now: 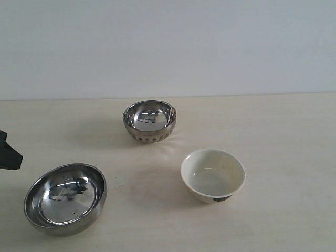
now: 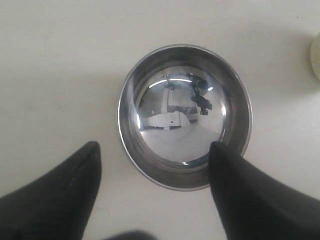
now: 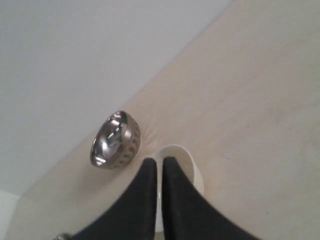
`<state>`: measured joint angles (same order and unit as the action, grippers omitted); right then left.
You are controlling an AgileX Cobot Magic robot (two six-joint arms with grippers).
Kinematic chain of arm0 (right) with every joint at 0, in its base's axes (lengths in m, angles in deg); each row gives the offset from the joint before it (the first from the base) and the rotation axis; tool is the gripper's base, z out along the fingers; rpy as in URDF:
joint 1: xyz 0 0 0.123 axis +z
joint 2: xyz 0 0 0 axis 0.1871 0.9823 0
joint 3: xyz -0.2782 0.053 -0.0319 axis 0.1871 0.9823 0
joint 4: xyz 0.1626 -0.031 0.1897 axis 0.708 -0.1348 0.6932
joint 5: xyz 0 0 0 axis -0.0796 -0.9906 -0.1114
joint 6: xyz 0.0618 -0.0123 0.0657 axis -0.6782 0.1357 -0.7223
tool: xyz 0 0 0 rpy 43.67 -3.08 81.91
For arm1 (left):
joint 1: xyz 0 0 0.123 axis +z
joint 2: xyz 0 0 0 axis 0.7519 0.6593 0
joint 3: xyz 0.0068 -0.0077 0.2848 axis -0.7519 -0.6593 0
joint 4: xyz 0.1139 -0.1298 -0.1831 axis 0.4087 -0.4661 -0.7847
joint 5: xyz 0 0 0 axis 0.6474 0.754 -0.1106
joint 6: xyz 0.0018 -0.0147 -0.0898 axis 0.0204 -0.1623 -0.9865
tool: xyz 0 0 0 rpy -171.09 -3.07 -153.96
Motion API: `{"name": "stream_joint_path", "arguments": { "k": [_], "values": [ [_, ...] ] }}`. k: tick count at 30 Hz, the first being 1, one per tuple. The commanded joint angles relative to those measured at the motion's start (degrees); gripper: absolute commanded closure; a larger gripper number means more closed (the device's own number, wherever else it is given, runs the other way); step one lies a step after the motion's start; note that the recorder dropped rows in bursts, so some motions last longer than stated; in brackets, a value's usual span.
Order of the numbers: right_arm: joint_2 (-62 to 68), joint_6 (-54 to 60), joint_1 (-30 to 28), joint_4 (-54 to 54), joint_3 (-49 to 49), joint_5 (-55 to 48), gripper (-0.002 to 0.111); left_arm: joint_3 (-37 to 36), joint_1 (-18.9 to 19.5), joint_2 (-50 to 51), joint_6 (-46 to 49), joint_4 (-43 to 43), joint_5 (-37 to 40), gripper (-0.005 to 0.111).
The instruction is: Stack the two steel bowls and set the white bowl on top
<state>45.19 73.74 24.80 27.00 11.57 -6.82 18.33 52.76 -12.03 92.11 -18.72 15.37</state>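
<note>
The wide plain steel bowl [image 1: 65,198] stands at the front left. The smaller steel bowl [image 1: 149,121], with a dotted band near its base, stands at the back middle. Right of centre sits the white bowl [image 1: 212,174], with a dark mark low on its side. All three stand apart, upright and empty. My left gripper [image 2: 155,146] is open beside the wide bowl [image 2: 185,115], and one finger [image 2: 240,190] overlaps its rim in the left wrist view. My right gripper [image 3: 160,160] is shut on nothing, raised well short of the white bowl [image 3: 195,172], with the smaller steel bowl [image 3: 116,140] beyond.
The bowls stand on a pale wooden table [image 1: 283,136] against a plain light wall [image 1: 168,42]. A dark part of the left arm [image 1: 8,152] shows at the exterior view's left edge. The right arm is outside the exterior view.
</note>
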Motion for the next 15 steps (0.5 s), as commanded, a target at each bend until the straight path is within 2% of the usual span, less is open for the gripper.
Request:
{"name": "stream_joint_path", "arguments": {
  "k": [1, 5, 12, 15],
  "values": [
    [9.76, 4.17, 6.67, -0.2, -5.72, 1.59, 0.108, 0.38, 0.14, 0.13, 0.13, -0.76, -0.53, 0.048],
    [22.25, 7.19, 13.82, -0.42, -11.73, 7.24, 0.108, 0.38, 0.14, 0.13, 0.13, -0.76, 0.19, 0.048],
    [33.77, 29.77, 14.47, -0.61, -22.1, 0.56, 0.108, 0.38, 0.14, 0.13, 0.13, -0.31, 0.06, 0.048],
    [35.93, 31.03, 14.47, -0.61, -25.34, 0.56, 0.108, 0.38, 0.14, 1.2, -0.49, -0.2, -0.28, 0.048]
  ]
}}
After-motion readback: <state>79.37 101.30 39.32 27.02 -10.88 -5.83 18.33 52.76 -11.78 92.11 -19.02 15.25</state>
